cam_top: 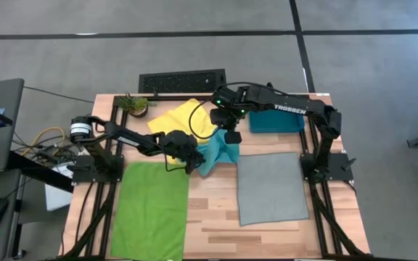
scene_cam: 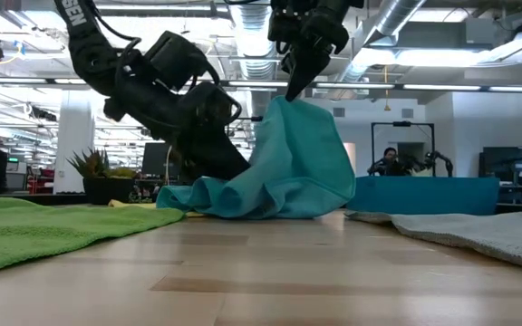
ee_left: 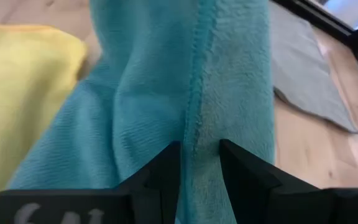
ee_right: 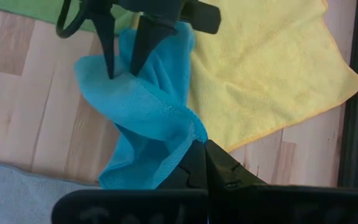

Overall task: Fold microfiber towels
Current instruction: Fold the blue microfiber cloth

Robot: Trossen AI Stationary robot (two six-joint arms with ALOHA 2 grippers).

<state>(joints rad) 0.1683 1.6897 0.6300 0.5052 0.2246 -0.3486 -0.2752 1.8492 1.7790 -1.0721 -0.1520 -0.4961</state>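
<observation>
At the middle of the desk [cam_top: 216, 217] I see the turquoise towel [cam_top: 215, 154] bunched and lifted between both hands. Readable text: white lettering "TROSSEN" on the right arm [cam_top: 289, 109] in the high view; a few white letters on the left hand's housing in its wrist view are cut off and I cannot read them.

Edges and clearance: the green towel [cam_top: 151, 206] lies flat at the near left, reaching the desk's near edge. The grey towel [cam_top: 271, 187] lies flat at the near right, apart from the turquoise towel. The yellow towel [cam_top: 180, 119] lies spread at the far centre, partly under the turquoise one. The teal bin [cam_top: 278, 121] sits at the far right, and a small potted plant [cam_top: 135, 105] at the far left corner. Bare wood shows between the green and grey towels.

Pose: the right hand [scene_cam: 293, 91] points downward from above, fingers closed on the top corner of the turquoise towel, holding it raised in a peak. The left hand [ee_left: 199, 163] is angled low at the towel's left side, its fingers [ee_left: 166, 171] parted narrowly with a hemmed fold of the turquoise towel between them.
</observation>
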